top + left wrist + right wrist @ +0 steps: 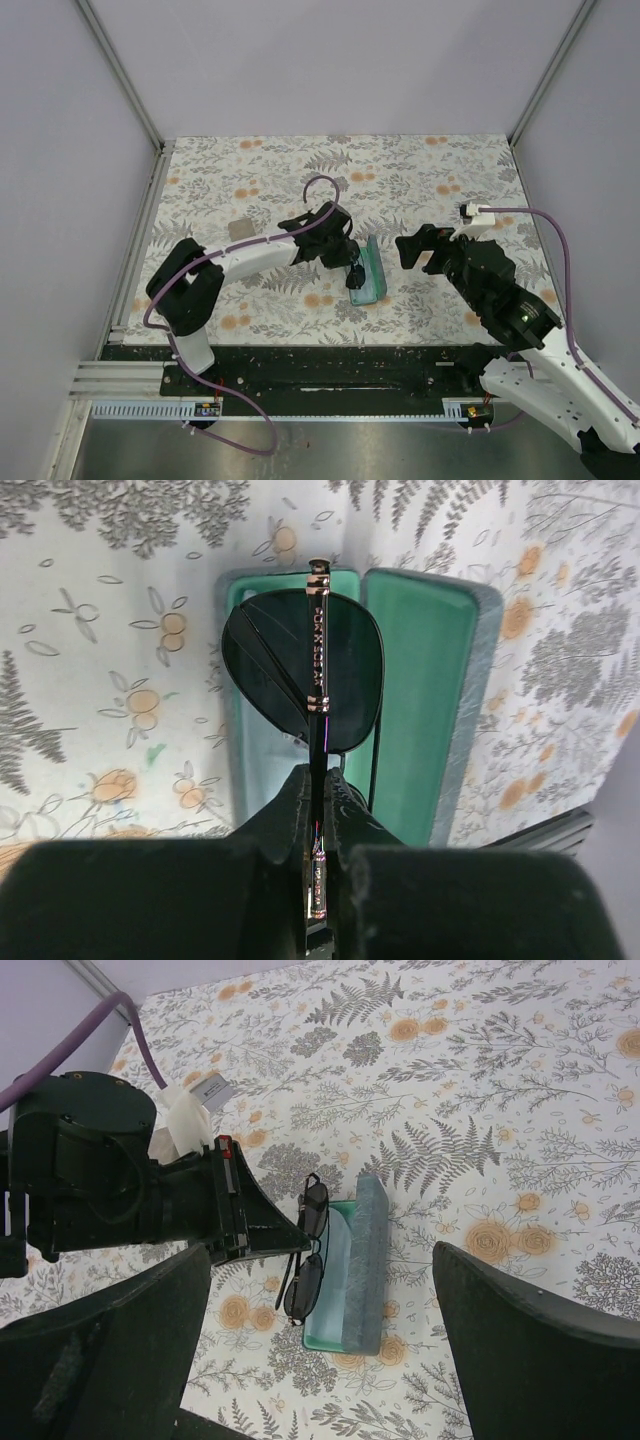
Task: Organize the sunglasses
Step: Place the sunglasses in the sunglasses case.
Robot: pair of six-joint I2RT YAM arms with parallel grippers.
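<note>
The black wire-framed sunglasses with dark lenses hang folded from my left gripper, which is shut on one temple arm. They hover on edge over the open teal case, at its left half. In the top view the left gripper holds the sunglasses at the case in the middle of the table. The right wrist view shows the sunglasses beside the raised case lid. My right gripper is open and empty, right of the case; its fingers frame that view. The purple-lensed pair is out of view.
A small grey square object lies on the floral tablecloth behind the left arm; it also shows in the right wrist view. Lilac walls enclose the table on three sides. A black strip runs along the near edge.
</note>
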